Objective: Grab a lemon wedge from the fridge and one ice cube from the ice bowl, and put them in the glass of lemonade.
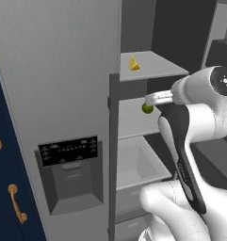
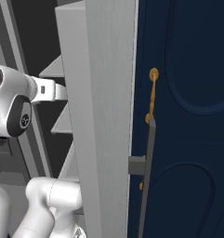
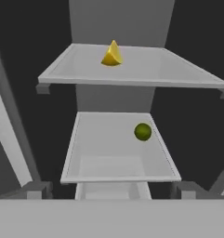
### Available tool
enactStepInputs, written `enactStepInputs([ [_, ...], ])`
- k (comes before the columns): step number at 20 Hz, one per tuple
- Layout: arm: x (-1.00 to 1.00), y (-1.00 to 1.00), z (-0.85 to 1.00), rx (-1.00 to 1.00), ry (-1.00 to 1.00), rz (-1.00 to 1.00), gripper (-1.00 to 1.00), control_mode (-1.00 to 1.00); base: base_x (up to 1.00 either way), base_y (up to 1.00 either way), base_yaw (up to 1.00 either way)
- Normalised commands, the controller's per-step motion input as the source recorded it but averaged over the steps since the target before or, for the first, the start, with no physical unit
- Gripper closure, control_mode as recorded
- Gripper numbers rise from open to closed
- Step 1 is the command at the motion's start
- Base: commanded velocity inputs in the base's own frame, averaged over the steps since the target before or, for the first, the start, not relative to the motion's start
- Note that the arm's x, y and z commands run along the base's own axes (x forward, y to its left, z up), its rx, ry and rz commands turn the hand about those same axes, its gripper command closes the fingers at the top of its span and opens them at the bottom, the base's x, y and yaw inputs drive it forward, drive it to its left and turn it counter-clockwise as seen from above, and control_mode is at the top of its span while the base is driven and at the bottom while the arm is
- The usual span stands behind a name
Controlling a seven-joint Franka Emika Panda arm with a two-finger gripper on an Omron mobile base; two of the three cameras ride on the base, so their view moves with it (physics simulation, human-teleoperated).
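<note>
1. Our end effector reaches into the open fridge, spread wide, holding nothing.
2. The lemon wedge sits on the upper shelf, about halfway back; a green fruit lies on the shelf below.
3. We judge the wedge light, soft, slippery: pinch its flat faces gently.

Ahead of the hand, the tall grey metal fridge stands open, and its interior is reached without obstruction. Free room is left above the upper grey shelf around the tiny yellow lemon wedge. Below it, the lower shelf is occupied only by a small round green fruit towards one side. The gap between the shelves is bounded by the back wall.
</note>
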Motion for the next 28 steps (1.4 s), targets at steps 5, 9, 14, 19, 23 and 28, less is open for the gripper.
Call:
enactStepInputs([
  [5,0.28,0.0,0.22,0.09,-0.06,0.0,-1.0,-1.0,0.0,0.0,0.0],
  [9,0.47,0.0,0.32,0.12,-0.01,0.0,-1.0,-1.0,0.0,0.0,0.0],
  [14,0.5,0.0,0.32,0.05,0.0,0.0,-1.0,-1.0,0.0,0.0,0.0],
  [19,0.49,0.0,0.1,0.04,0.03,-0.02,-1.0,-1.0,0.0,0.0,0.0],
  [23,0.49,0.0,0.0,0.0,0.0,-0.01,-1.0,-1.0,0.0,0.0,0.0],
  [28,0.5,0.11,0.0,0.0,0.01,0.0,-1.0,-1.0,0.0,0.0,0.0],
])
